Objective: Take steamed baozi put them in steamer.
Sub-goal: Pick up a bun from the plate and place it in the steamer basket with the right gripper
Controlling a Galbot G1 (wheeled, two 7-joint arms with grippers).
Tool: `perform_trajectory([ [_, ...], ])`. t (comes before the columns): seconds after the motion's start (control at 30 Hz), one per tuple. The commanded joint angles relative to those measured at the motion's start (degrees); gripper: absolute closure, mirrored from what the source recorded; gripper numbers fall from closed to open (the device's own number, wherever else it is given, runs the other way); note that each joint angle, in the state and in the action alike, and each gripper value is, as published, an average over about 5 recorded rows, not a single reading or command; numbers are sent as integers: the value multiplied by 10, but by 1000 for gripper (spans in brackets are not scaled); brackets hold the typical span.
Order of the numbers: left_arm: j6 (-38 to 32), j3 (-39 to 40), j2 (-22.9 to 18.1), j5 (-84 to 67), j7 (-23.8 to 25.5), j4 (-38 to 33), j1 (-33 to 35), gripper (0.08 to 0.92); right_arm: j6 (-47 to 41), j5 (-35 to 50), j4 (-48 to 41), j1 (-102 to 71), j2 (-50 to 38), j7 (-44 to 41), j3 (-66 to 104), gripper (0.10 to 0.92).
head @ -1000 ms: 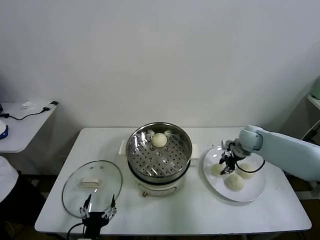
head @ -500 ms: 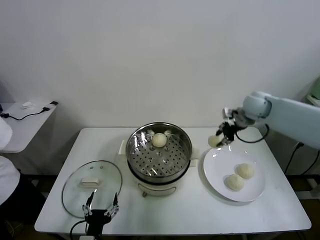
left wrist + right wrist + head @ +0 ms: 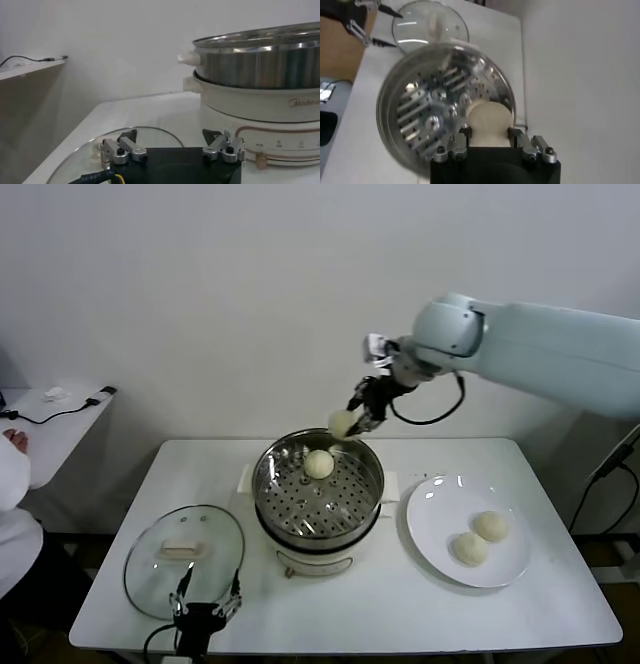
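Note:
My right gripper (image 3: pixel 352 422) is shut on a cream-white baozi (image 3: pixel 342 423) and holds it in the air over the far rim of the steamer (image 3: pixel 318 489). In the right wrist view the held baozi (image 3: pixel 490 122) sits between the fingers above the perforated tray (image 3: pixel 427 115). One baozi (image 3: pixel 318 464) lies on the tray at the far side. Two more baozi (image 3: pixel 490 526) (image 3: pixel 467 549) lie on the white plate (image 3: pixel 440 514) to the right. My left gripper (image 3: pixel 205 604) is open at the table's front edge, beside the glass lid (image 3: pixel 184 559).
The glass lid lies flat on the table at the front left; in the left wrist view its rim (image 3: pixel 95 145) is just ahead of the open fingers, with the steamer body (image 3: pixel 260 80) beyond. A side table (image 3: pixel 45 429) with cables stands at far left.
My right gripper has lifted one baozi off the plate and carried it left and up to above the steamer's far rim. The left arm has stayed put.

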Motion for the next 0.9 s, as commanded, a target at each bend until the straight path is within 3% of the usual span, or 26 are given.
perform_trajectory([
  [0.03,0,-2,-3,0,0,-2,1,177,-42,44,-14,-50,122,59,-6,499],
  [0.9,-5,10,-14,7,-4,6,-1,177,-75,-13,-77,-188,148,142,7,498],
])
